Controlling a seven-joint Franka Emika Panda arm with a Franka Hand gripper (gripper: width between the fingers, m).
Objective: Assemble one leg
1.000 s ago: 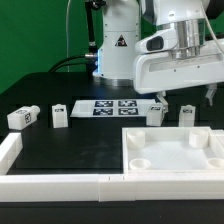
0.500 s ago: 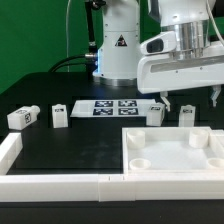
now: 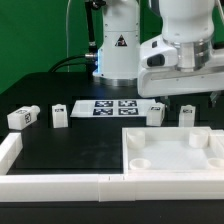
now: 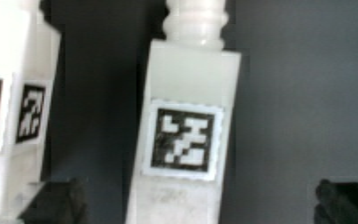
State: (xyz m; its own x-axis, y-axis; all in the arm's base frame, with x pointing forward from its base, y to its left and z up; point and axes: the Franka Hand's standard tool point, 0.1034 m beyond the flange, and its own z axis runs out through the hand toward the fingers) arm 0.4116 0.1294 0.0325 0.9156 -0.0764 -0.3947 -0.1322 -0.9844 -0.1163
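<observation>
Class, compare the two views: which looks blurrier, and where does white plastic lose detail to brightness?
Wrist view: soft overall, with the tag edges on the leg smeared. Exterior view: crisper, though the white tray has walls that wash out against the black table.

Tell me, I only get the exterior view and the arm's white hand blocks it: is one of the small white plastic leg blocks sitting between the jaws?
Observer: Yes. The wrist view shows a small white plastic leg block with a black-and-white square tag between the jaws, which stand open.
Operator: Touching it?
Observer: No, bare black table shows on both sides of it.
Operator: Anything at its ends?
Observer: The end away from the jaws narrows to a ridged round peg.
</observation>
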